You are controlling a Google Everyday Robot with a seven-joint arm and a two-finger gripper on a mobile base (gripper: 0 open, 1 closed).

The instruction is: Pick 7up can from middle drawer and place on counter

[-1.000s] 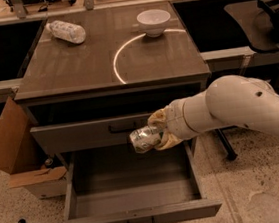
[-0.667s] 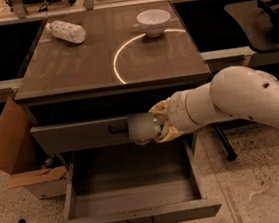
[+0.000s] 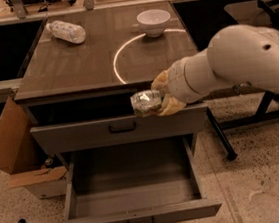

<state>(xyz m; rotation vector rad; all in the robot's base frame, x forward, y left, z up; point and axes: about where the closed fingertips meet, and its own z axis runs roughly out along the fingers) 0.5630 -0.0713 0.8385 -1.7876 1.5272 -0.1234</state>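
My gripper [image 3: 159, 97] is shut on the 7up can [image 3: 146, 103], a small green-and-silver can held on its side. It hangs at the counter's front edge, in front of the dark gap under the counter top and above the upper closed drawer. The middle drawer [image 3: 134, 217] is pulled fully open below and looks empty inside. The counter [image 3: 79, 65] is a glossy grey-brown top with a pale arc line on it. My white arm reaches in from the right.
A clear crinkled plastic bottle [image 3: 67, 31] lies at the counter's back left. A white bowl [image 3: 154, 21] stands at the back right. A cardboard box [image 3: 14, 148] sits on the floor left of the cabinet. A dark stand leg [image 3: 222, 139] is on the right.
My gripper has lifted the can from just above the open drawer up to the level of the counter's front edge and a little to the right.
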